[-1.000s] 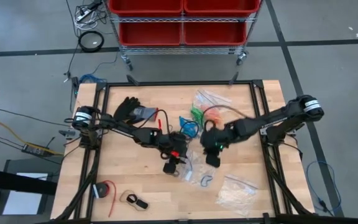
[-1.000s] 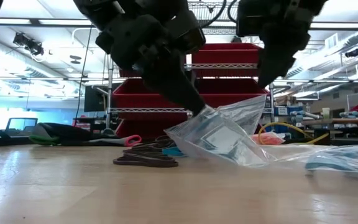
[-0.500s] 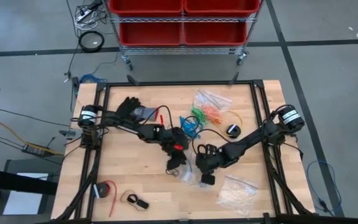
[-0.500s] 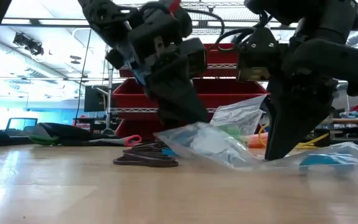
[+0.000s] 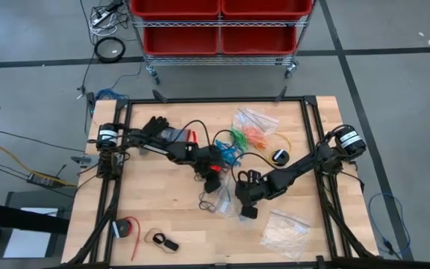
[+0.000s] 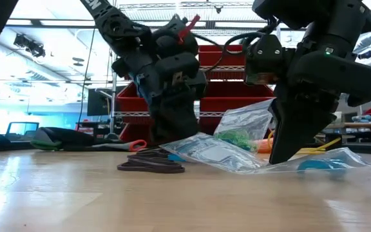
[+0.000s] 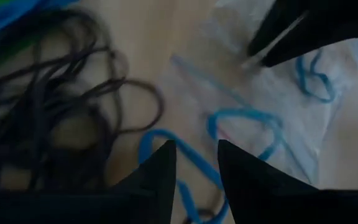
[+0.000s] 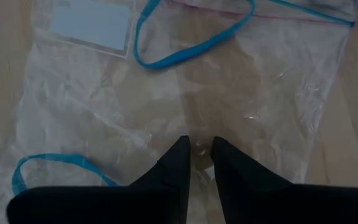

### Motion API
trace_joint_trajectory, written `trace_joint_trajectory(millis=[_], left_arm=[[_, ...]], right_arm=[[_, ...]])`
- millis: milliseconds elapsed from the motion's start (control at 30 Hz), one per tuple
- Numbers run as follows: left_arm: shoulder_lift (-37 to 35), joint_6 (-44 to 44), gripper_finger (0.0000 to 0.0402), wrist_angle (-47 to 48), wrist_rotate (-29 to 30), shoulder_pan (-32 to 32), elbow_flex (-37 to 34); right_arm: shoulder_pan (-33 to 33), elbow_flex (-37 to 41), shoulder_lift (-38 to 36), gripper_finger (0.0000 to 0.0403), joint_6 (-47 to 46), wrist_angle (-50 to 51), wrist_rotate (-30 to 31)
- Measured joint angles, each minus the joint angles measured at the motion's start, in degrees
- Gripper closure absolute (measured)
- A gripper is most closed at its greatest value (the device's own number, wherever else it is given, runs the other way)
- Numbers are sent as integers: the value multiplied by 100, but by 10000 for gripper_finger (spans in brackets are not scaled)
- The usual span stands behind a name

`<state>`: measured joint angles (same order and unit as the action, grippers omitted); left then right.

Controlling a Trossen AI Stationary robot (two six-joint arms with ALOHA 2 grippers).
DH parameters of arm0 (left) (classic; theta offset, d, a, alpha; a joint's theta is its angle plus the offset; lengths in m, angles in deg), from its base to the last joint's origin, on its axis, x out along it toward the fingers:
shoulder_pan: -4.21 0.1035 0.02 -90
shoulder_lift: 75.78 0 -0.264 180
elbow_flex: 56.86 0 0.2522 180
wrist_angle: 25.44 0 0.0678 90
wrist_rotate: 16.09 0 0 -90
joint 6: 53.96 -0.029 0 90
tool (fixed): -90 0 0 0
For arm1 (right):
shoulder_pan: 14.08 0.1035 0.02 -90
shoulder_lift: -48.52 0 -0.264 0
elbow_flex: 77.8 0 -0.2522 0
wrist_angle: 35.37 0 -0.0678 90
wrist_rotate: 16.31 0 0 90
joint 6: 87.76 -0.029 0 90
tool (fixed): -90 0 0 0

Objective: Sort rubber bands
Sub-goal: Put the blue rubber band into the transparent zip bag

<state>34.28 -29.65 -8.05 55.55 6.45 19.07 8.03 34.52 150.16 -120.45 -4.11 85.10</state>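
A clear zip bag [image 5: 228, 208] with blue rubber bands [image 8: 191, 43] inside lies flat near the table's middle. My left gripper [image 5: 209, 190] is part open over the bag's left end, beside a heap of black rubber bands [image 7: 48, 106]. My right gripper [image 5: 245, 211] stands slanted down on the bag's right part, its fingers shut. In the low view the left gripper [image 6: 172, 138] and the right gripper [image 6: 277, 154] stand at the bag's [image 6: 218, 153] two ends. My left gripper holds nothing, its two fingers apart above the bag's left edge [image 7: 197, 155], slanting down from the far left; a blue band [image 7: 166, 138] runs through the gap. The bag lies on the table. My right gripper presses its shut fingertips [image 8: 185, 149] down onto the bag's upper film [image 8: 201, 134], slanting from the right.
More bags of green and orange bands [image 5: 248, 134] and loose blue bands [image 5: 226, 149] lie behind. A bag of whitish pieces [image 5: 284, 228] sits at the near right, a black glove [image 5: 154, 128] at the far left, and small gadgets [image 5: 163, 240] at the near left.
My left gripper has sunk, rolled and shifted toward the far edge, laying the bag, which hung tilted from it, flat on the table. My right gripper has come down and toward the near left onto the bag, then kept still.
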Motion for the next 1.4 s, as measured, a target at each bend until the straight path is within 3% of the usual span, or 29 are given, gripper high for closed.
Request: trace_joint_trajectory(millis=[267,600,767,967,1400], left_arm=[[0,335,274,-83,-653,-80,-4],[0,634,274,-539,-833,-55,-2],[0,593,274,-305,-884,160,-2],[0,611,274,-203,-1441,508,-2],[0,748,274,-198,-1304,242,-2]], right_arm=[[-51,-2,2,343,19,-31,95],[-85,-2,2,346,10,-75,186],[-85,-2,2,345,-11,-96,193],[-85,-2,2,348,-14,-96,202],[-85,-4,2,348,-17,-96,241]])
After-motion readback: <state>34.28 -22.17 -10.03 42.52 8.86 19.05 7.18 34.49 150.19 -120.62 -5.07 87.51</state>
